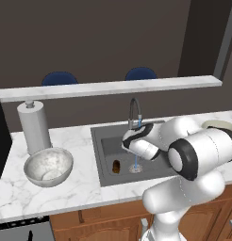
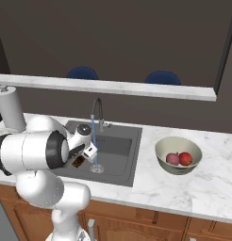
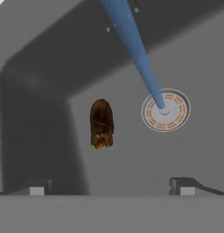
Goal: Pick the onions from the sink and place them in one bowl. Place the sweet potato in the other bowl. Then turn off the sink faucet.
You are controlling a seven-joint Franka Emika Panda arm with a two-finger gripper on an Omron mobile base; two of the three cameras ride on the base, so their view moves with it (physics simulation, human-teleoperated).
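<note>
Now two onions (image 2: 179,159) fill one bowl (image 2: 165,165); one sweet potato (image 3: 101,123) lies in the sink (image 3: 36,118).

Dark brown wall (image 1: 103,37) behind a raised white marble ledge (image 1: 108,87); two blue rounded shapes, perhaps chair backs (image 2: 81,73), beyond. Wooden cabinets (image 2: 136,221) under the marble surface (image 2: 184,188).

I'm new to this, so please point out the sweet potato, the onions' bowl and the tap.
sweet potato (image 3: 101,123), hand view, middle of its body
olive-beige bowl (image 2: 165,163), right base view, outer wall
faucet (image 1: 133,107), left base view, arched spout
</note>
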